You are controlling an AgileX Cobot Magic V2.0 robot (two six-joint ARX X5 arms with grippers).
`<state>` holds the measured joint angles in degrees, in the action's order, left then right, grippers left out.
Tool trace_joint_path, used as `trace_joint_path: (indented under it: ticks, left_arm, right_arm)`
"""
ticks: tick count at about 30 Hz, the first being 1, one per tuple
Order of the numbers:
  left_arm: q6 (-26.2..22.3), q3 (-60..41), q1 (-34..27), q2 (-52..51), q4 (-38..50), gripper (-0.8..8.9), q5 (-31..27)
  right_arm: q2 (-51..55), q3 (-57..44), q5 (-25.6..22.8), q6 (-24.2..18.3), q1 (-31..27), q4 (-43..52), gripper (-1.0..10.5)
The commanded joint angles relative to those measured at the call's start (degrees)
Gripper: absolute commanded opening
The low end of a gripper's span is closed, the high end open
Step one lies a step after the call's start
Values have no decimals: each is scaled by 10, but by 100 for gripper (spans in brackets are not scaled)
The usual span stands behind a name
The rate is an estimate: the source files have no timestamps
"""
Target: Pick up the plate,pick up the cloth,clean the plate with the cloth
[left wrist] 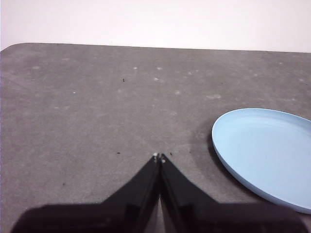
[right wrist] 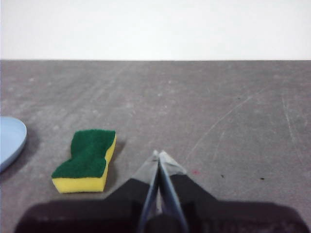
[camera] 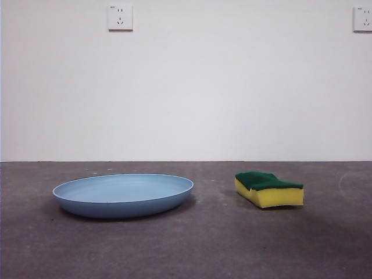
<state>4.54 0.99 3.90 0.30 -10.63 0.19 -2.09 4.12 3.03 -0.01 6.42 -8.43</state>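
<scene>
From my left wrist camera, all I see of the machine is the left pincer (left wrist: 159,156): two matte black jaws that widen into a broad dark body along the frame's edge and narrow to slim points, each point carrying a tiny pale speck. My right wrist camera shows the right pincer (right wrist: 159,154) built the same way in black, though its tips look paler, a greyish, slightly translucent wedge on each. No cables, screws or printed markings are visible to me on either one.
</scene>
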Motion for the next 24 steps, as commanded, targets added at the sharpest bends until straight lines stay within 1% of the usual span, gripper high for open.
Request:
trace_joint_path:
  ticks: [1,6,8,10,13,24]
  left_arm:
    - [2,-8,-2,-1,1,-3,-1]
    - [2,-8,-2,-1,1,-3,-1]
    - [2,-8,-2,-1,1,-3,-1]
    - [2,-8,-2,-1,1,-3,-1]
    - [2,-8,-2,-1,1,-3,-1]
    - [2,-8,-2,-1,1,-3,-1]
  right_arm:
    - [21,-18,1,21,0,7,1]
    - [20,-37,1,33,0,6,1]
    - [20,-38,0,41,0,-21,1]
    - [20,-38,0,41,0,-20,1]
    - [20,-38,0,61,0,-19,1]
    - [20,-37,-2,60,0,-19,1]
